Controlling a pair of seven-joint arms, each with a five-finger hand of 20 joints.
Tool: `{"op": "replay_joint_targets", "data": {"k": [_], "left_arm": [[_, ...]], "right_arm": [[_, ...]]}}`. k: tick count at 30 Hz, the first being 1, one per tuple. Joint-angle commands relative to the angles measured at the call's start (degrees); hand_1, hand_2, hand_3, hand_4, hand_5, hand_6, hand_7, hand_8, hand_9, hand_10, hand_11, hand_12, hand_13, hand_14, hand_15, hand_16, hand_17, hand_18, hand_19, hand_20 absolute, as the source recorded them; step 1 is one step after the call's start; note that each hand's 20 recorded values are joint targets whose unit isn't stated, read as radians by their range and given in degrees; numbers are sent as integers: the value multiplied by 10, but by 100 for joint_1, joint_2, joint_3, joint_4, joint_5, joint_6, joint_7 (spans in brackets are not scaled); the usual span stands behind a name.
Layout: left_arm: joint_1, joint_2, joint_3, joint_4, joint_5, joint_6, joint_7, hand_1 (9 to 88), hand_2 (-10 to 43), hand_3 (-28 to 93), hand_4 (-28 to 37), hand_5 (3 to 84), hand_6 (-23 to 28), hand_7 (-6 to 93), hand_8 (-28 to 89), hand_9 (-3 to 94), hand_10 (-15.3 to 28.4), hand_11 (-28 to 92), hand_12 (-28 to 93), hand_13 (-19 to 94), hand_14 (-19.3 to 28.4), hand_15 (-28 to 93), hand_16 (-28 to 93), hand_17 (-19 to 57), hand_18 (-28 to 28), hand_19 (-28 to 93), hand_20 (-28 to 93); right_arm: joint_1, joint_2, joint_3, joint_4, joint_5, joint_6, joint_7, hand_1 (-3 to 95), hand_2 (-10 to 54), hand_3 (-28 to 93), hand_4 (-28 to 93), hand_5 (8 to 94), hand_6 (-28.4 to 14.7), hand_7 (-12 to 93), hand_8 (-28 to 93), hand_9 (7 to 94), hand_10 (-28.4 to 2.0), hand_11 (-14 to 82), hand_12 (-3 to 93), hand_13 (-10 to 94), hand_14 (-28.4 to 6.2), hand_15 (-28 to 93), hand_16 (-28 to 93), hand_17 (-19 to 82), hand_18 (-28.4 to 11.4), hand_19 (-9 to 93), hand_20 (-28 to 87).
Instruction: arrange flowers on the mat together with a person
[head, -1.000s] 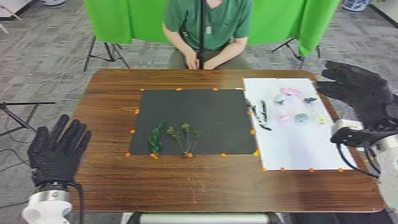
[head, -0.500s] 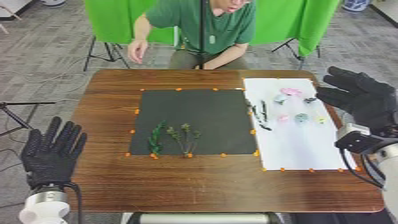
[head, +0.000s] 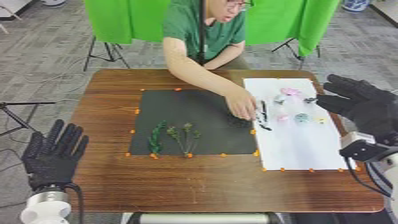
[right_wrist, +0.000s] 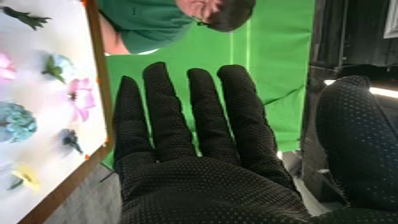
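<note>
Got a released right hand (head: 364, 104) here, fingers straight and grasping nothing, just beside the white mat (head: 306, 150). Same with the left hand (head: 51, 157), open and empty by the desk (head: 178, 190) edge.

Can see the pink flower (head: 290, 91) on the white mat, just left of the right hand's fingertips, with the blue-green flower (head: 302, 117) left of its palm. Probably next to weightless, with soft, bendy petals, easy to crush or skid along the mat. Would pinch low at the base, thumb against one finger, never by the petal rims.

For the leafy green sprig (head: 156, 137) and the branched sprig (head: 186, 128), both on the black mat (head: 178, 112) between the hands, maybe grab by the stem; likely springy but snappable.

Watch out for the person's hand (head: 239, 102), left of the right hand, down at the black mat's edge near a dark sprig (head: 238, 120). Better wait, then go in gently.
</note>
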Motion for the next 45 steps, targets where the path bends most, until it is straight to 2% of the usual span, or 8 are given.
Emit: {"op": "replay_joint_targets", "data": {"k": [1,3,9,20,22,35,42,45], "left_arm": [[89,-39,49,-59,-321,244,163,231,131,755,-283,399,89,139,-109,338,156,205,49,249,133,237,-88,-67,128,371,60],[88,-48,48,-66,-399,259,189,232,132,757,-283,404,90,143,-109,342,156,209,50,253,136,242,-89,-66,130,376,61],[29,-57,80,-43,-439,295,120,233,132,762,-283,410,93,145,-112,349,156,215,48,258,138,251,-93,-67,133,382,63],[0,-67,67,-21,-465,318,46,233,134,762,-283,416,95,146,-112,353,158,218,48,262,140,261,-97,-66,135,389,64],[4,-71,69,-36,-509,386,82,235,134,760,-283,417,95,147,-112,353,158,217,48,263,141,264,-96,-66,136,390,64],[63,-85,56,-53,-614,424,104,235,137,762,-283,420,95,150,-115,355,158,220,48,266,144,271,-98,-69,139,398,67],[60,-78,24,-51,-546,449,78,236,137,761,-283,419,96,148,-114,353,158,220,48,265,145,273,-99,-69,140,400,67],[68,-77,23,-71,-402,441,64,237,138,760,-283,416,93,148,-114,350,157,220,47,264,146,276,-98,-71,142,402,68]], "right_arm": [[114,328,-470,-3,-77,504,-30,181,108,784,-231,447,-44,156,-110,438,-139,60,153,401,-173,120,189,118,-208,340,144],[278,491,-739,29,-69,805,-8,184,110,785,-232,449,-44,157,-110,441,-140,62,153,404,-175,122,191,118,-208,340,145],[274,568,-845,13,-66,1026,34,186,113,786,-233,453,-45,158,-111,448,-142,65,154,411,-175,124,194,118,-209,346,146],[190,499,-777,-17,-82,963,81,188,116,786,-232,456,-46,160,-112,450,-143,65,155,414,-175,124,196,116,-210,351,145],[191,493,-762,-14,-93,950,96,189,116,786,-232,456,-46,160,-112,450,-143,65,154,414,-175,124,197,116,-210,352,144],[168,439,-747,-19,-63,858,153,189,117,786,-232,458,-46,160,-112,449,-143,66,155,416,-176,124,198,116,-209,353,141],[132,461,-720,-33,-59,925,86,190,118,785,-232,458,-45,160,-112,448,-143,66,154,415,-177,124,198,115,-209,354,140],[95,454,-694,-50,-41,928,54,189,118,786,-231,458,-46,160,-112,448,-143,66,155,415,-176,124,198,115,-209,354,139]]}}
